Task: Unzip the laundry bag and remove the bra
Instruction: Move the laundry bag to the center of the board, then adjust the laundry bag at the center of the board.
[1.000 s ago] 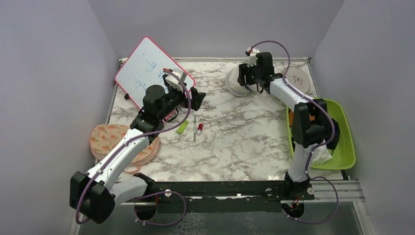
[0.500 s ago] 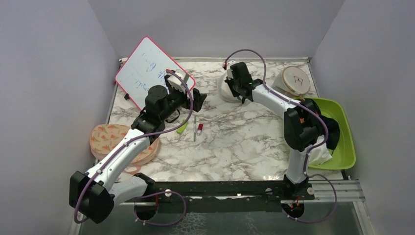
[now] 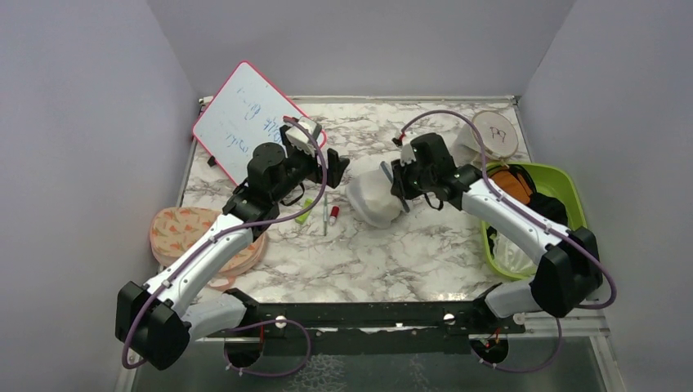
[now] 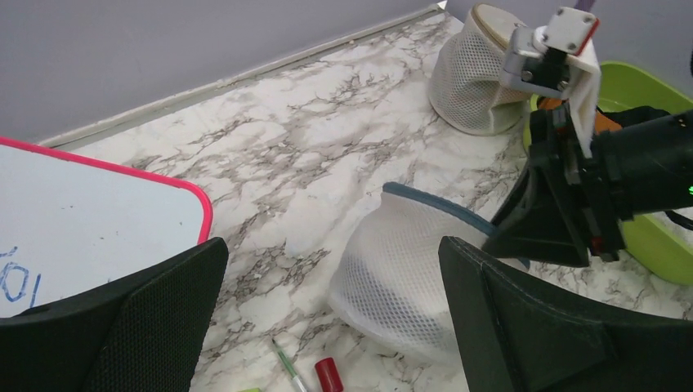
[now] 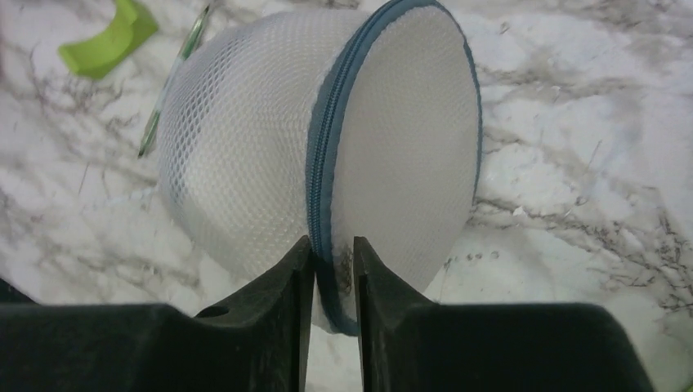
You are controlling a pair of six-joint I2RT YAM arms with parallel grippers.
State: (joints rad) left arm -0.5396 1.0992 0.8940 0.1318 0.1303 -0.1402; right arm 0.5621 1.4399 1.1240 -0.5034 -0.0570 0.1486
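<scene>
Right wrist view: right gripper clamped on dark zipper rim of round white mesh laundry bag, tilted on marble table; left gripper agape just left. Contents possibly white fabric.

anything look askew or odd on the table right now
The laundry bag is tipped up on its edge, not lying flat: the right gripper pinches its zipper rim, which looks closed where visible. Nothing appears spilled or damaged.
</scene>
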